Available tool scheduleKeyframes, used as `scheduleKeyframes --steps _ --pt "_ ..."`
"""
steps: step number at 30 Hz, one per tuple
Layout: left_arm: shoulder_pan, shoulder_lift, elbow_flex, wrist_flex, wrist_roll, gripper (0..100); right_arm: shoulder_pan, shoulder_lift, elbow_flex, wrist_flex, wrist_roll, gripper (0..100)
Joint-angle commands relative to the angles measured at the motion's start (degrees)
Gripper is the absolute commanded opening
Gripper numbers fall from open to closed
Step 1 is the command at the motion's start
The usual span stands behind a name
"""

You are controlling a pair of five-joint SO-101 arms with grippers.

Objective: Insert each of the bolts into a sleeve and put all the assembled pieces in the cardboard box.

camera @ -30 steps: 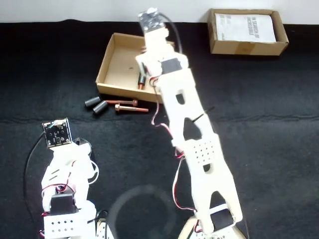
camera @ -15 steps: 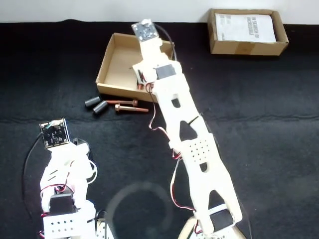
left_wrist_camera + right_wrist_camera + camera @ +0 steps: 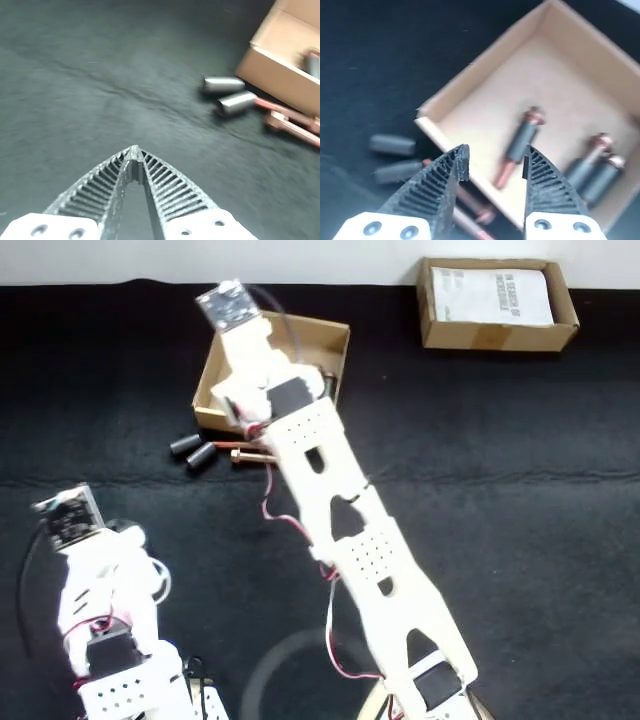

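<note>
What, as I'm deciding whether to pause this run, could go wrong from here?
1. The open right gripper hangs over the cardboard box's near wall. Descending for the loose bolts beside it, a finger might catch that wall and shove the box.
2. The two sleeves lie close together by the bolts, so a nudge could roll them away.

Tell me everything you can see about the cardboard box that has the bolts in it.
The cardboard box is a shallow, lidless tray of plain brown card with low upright walls, resting flat on the black table. Three sleeved bolts lie on its floor: one apart, two side by side near a wall. The right gripper hangs open over it. Loose sleeves and bare bolts lie just outside one wall.
</note>
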Motion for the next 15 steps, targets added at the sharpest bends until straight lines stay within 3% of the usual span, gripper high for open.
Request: scheduleKeyframes --steps 1,6,12,15 --pt "-9.89 -0.22 1.19 0.88 -0.26 1 -3.3 -0.92 -3.03 0.4 -7.47 15.6" --pt "-19.3 -0.31 1.19 2.64 -0.26 1 -3.65 -0.66 -2.42 0.4 -20.31 15.6" --pt "-15.43 -0.4 1.19 2.55 -0.26 1 -4.62 -0.57 -2.33 0.4 -26.02 15.6" --pt "-15.6 -0.4 1.19 2.46 -0.26 1 -4.62 -0.57 -2.33 0.4 -35.96 15.6"
